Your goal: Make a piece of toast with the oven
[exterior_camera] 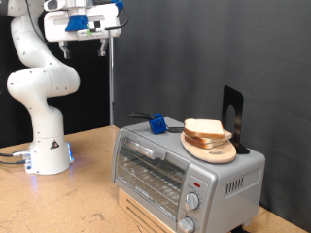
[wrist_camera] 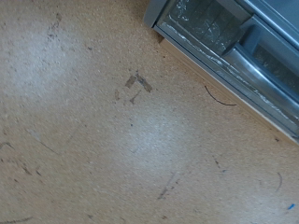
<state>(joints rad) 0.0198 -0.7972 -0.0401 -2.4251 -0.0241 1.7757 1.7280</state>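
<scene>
- Desk (exterior_camera: 87,155): wooden, carries the oven.
- Oven (exterior_camera: 180,175): door looks shut.
- Gripper (exterior_camera: 87,39): high, well apart from everything; jaws open.
- Toast (exterior_camera: 206,128): atop oven, on plate (exterior_camera: 209,148); a clumsy grasp could knock it off.

Oven edge-cropped.

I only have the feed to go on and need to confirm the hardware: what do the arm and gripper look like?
The arm is glossy white with rounded, bulbous joints, on a white base bearing a small dark triangular sticker and a blue glow at its foot. Cables trail from the base along the table. The gripper is white with blue parts and grey fingers. It does not show in the wrist view.
</scene>
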